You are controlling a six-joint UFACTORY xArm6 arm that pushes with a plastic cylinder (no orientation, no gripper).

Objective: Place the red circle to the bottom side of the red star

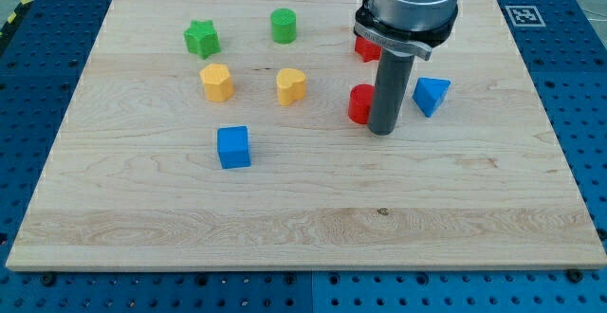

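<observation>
Currently, the single camera view is showing a wooden board (114, 199) on a blue perforated table, with the arm's grey housing coming down from the view's top. My tip (381, 131) is a bare dark rod that is gripping nothing; it is resting on the board, touching or just beside the view's right flank of the red circle (358, 104). Taking the red circle as the landmark: the red star (364, 47) is lying toward the view's top of it, partly hidden behind the arm's collar, with much of its lower part showing. A blue triangular block (431, 96) is sitting to the view's right, beyond my tip. An orange heart-like block (291, 85) and an orange rounded block (216, 82) are lying to the view's left. A green cylinder (283, 25) and a green star (201, 38) are sitting up and to the left. A blue cube (233, 147) is lying down and to the left.

Judging by this layout, the red circle is already sitting below the red star, apparently close to lined up, so the task seems nearly done; perhaps only a small nudge is remaining.
</observation>
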